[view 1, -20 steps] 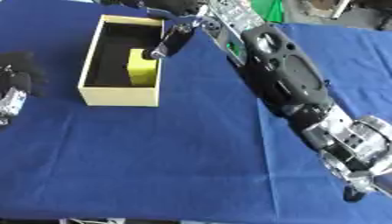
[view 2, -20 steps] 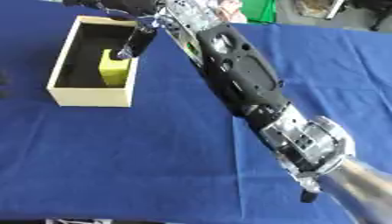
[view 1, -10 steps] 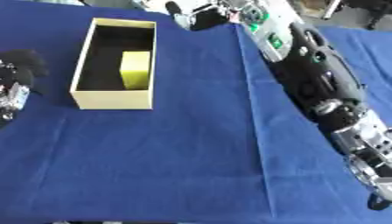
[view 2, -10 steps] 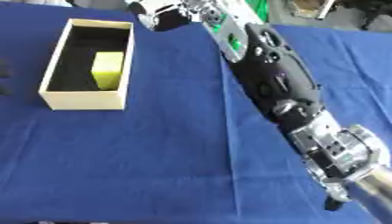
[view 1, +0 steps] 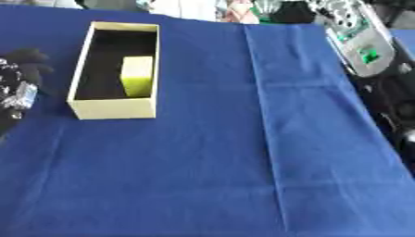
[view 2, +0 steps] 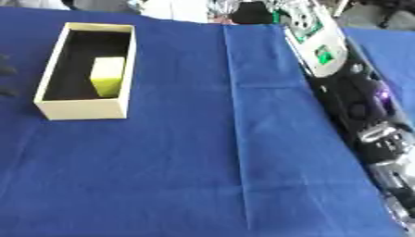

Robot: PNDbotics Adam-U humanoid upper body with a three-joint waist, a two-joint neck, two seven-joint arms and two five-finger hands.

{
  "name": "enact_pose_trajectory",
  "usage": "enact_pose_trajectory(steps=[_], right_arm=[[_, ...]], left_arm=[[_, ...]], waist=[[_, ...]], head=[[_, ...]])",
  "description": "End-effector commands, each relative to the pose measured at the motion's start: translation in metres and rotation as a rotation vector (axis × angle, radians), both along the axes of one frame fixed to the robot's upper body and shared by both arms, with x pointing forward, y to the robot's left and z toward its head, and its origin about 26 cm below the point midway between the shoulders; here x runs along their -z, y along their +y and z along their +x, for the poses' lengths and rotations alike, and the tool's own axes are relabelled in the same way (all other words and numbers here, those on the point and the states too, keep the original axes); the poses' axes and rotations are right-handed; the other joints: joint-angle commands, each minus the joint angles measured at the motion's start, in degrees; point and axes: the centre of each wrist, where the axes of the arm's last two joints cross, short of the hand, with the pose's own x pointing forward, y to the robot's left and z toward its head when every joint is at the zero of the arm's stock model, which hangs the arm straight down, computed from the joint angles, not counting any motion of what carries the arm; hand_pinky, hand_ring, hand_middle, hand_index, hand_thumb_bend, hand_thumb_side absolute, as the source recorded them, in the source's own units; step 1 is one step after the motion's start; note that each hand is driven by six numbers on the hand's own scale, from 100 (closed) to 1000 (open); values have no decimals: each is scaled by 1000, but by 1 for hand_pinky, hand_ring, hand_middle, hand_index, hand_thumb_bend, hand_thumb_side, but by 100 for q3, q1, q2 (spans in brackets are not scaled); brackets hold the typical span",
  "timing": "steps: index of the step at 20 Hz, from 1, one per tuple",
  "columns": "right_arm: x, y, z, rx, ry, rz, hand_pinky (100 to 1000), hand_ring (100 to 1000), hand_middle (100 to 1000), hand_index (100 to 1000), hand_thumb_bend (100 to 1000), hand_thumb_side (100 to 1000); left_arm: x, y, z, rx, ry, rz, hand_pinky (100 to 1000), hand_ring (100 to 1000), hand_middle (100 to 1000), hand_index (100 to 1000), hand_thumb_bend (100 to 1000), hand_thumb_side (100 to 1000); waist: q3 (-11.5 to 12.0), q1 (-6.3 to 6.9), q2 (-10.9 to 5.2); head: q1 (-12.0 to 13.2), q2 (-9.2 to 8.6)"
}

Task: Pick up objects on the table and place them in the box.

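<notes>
Box (view 1: 113, 109) near table's (view 1: 243, 176) left edge.

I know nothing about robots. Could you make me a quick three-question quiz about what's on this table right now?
1. True or false: the yellow block lies inside the box.
2. What colour is the cloth covering the table?
3. Which side of the left eye view shows the left hand: (a) left edge, (b) right edge, (c) bottom centre?

Key: 1 true; 2 blue; 3 (a).
</notes>
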Motion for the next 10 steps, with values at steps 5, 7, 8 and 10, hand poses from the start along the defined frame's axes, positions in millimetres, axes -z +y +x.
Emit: enact_pose_trajectory(steps=[5, 7, 8, 10], right_arm=[[-1, -36, -35, 78, -55, 169, 748, 805, 770, 893, 100, 152], [8, -42, -44, 95, -52, 195, 750, 816, 771, 893, 100, 151], [12, -44, -48, 104, -50, 205, 750, 818, 771, 894, 100, 152], [19, -49, -55, 124, -43, 226, 750, 824, 773, 894, 100, 151]], left_arm=[[-9, 7, 0, -57, -15, 1, 590, 792, 773, 849, 100, 368], [-9, 8, 0, -68, -11, -3, 590, 793, 774, 850, 100, 363], [-8, 8, 0, -72, -9, -5, 590, 793, 774, 850, 100, 362], [-7, 9, -1, -82, -4, -8, 591, 795, 774, 850, 100, 357]], waist=[[-109, 87, -52], [-157, 104, -44], [-170, 111, -41], [-203, 135, -38]], head=[[90, -67], [107, -77], [117, -81], [154, -92]])
